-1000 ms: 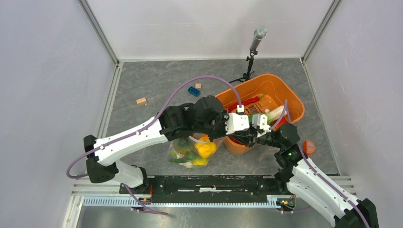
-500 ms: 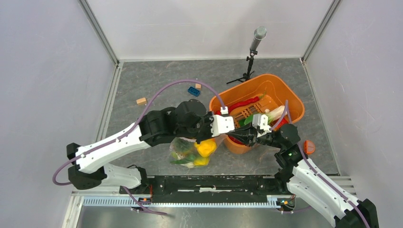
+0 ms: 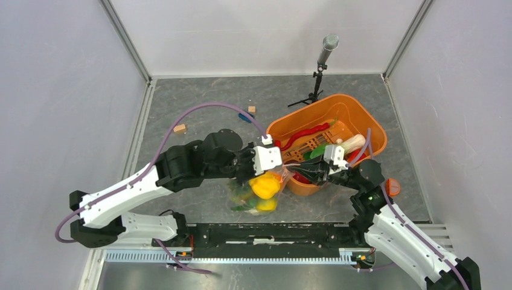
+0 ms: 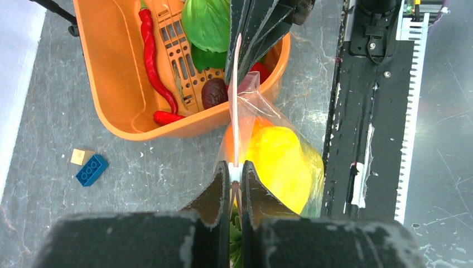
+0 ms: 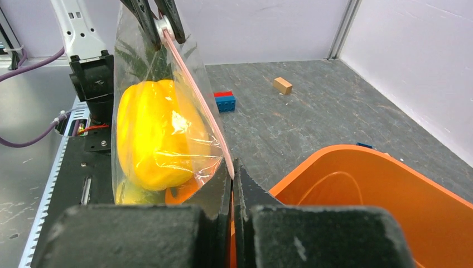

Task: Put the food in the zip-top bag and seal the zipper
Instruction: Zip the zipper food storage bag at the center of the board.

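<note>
the zip-top bag (image 3: 256,196), holding a yellow pepper (image 5: 153,134) and greens, sat just beside the orange basket (image 3: 356,115), its pink zipper (image 4: 236,95) pulled straight between the left gripper (image 4: 235,167) and right gripper (image 5: 232,170), each pinched tight on one end.

Orange basket (image 3: 353,109) beside bag (image 3: 256,190), microphone stand (image 3: 318,75) behind, left floor (image 3: 181,103) seemingly open
</note>
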Tool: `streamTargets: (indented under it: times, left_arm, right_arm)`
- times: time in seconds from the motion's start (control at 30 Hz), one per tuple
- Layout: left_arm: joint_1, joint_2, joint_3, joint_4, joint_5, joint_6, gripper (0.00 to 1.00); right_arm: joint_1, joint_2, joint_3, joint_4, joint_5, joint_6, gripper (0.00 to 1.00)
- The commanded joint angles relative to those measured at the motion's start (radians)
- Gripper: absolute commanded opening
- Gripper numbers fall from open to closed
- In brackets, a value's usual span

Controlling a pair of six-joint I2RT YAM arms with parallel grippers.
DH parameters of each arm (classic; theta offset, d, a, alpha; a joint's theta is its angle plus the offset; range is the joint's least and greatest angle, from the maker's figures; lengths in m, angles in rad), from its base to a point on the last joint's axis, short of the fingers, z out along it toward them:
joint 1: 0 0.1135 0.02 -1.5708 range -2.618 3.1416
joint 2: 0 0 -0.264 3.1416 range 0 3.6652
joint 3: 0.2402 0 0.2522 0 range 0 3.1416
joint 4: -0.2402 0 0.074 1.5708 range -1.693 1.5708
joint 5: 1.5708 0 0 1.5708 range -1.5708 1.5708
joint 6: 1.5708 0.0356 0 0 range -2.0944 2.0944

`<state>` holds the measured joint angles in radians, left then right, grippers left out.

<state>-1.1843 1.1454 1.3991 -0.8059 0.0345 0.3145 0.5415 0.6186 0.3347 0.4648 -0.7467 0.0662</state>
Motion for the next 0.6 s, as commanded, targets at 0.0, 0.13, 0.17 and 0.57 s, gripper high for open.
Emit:
streamTargets:
  times: [0.0, 0.13, 0.17, 0.57]
  left_arm:
    - [0.003, -0.086, -0.006, 0.036, -0.018, -0.049, 0.02]
    - [0.002, -0.109, -0.031, 0.071, -0.013, -0.056, 0.02]
    - [0.002, -0.107, -0.028, 0.074, -0.01, -0.053, 0.02]
    - [0.003, -0.101, -0.01, 0.067, 0.019, -0.054, 0.02]
  right_arm:
    - [-0.006, 0.008, 0.02, 0.006, 0.037, 0.022, 0.0]
    - [-0.005, 0.018, 0.027, 0.042, 0.02, 0.073, 0.0]
    - [-0.005, 0.016, 0.029, 0.036, 0.021, 0.082, 0.0]
    - [-0.005, 0.005, 0.036, 0.04, -0.014, 0.134, 0.29]
